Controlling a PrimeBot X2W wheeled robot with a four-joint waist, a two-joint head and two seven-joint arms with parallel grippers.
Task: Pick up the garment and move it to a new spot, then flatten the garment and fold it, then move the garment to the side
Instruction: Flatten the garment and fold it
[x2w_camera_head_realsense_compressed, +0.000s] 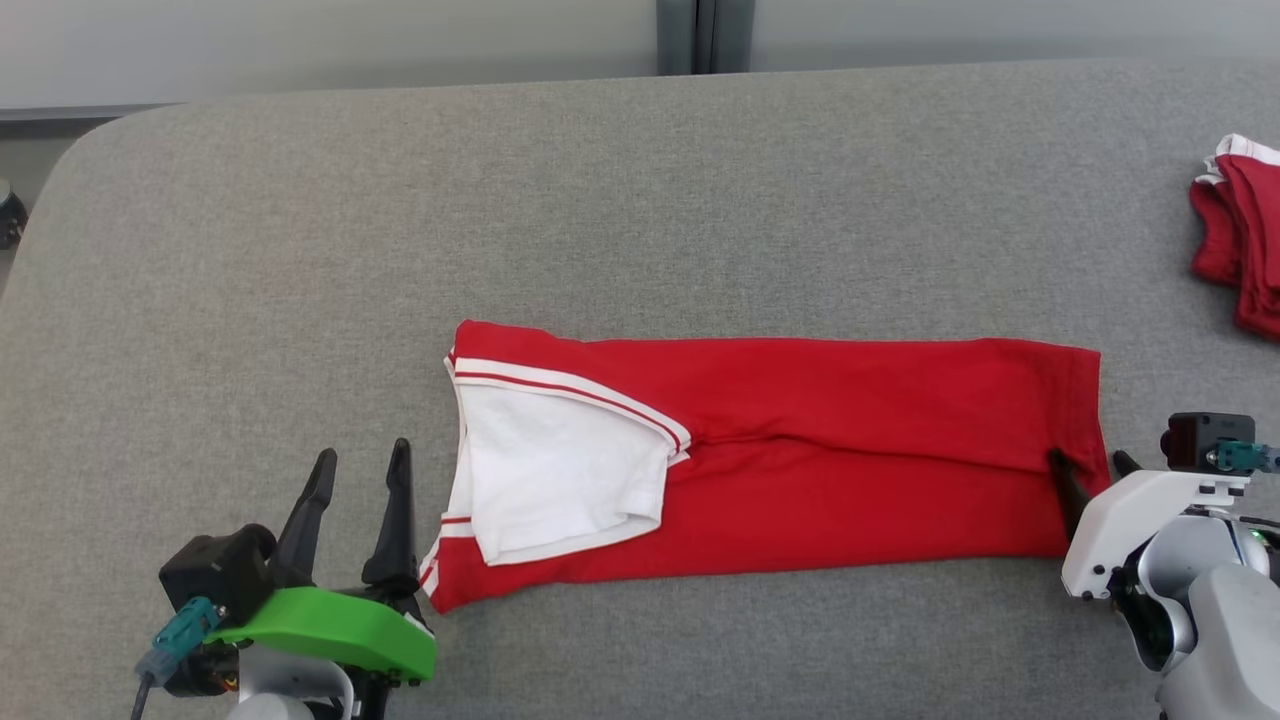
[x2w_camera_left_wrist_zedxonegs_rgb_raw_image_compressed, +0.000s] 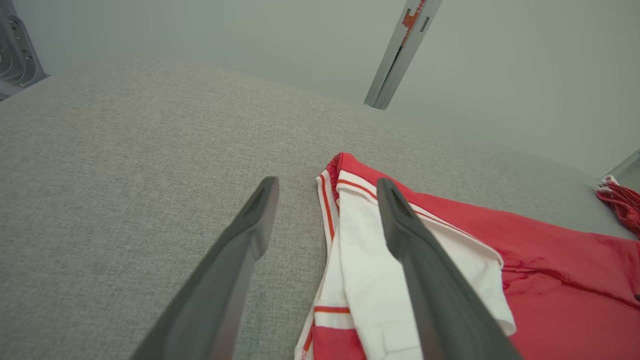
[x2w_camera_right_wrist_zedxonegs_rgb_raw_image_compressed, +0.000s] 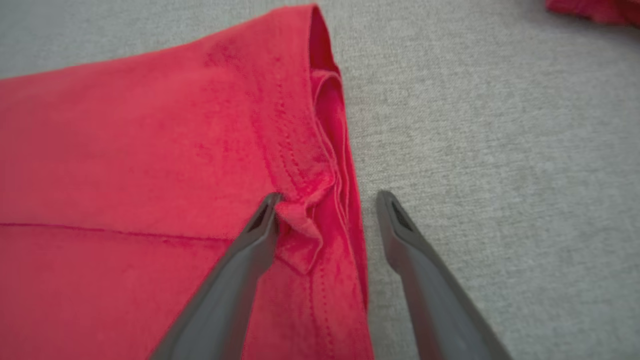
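Grey tabletop (x2w_camera_head_realsense_compressed: 640, 200): garment (x2w_camera_head_realsense_compressed: 850, 450) beside left gripper (x2w_camera_head_realsense_compressed: 362, 455), its hem within right gripper (x2w_camera_head_realsense_compressed: 1090, 460).

Light was soft, even and bright, falling from above. Shadows were faint: a thin dark line under the shirt (x2w_camera_head_realsense_compressed: 850, 440) at its 6 o'clock edge. The head view was sharp. The right wrist view was slightly blurred, its dark fingers (x2w_camera_right_wrist_zedxonegs_rgb_raw_image_compressed: 235, 280) out of focus. The left wrist view bowed the far edge of the table (x2w_camera_left_wrist_zedxonegs_rgb_raw_image_compressed: 100, 175) toward 12 o'clock.

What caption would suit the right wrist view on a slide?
Right tool, open, straddles the hemmed end of the folded red garment on the gray padded table.
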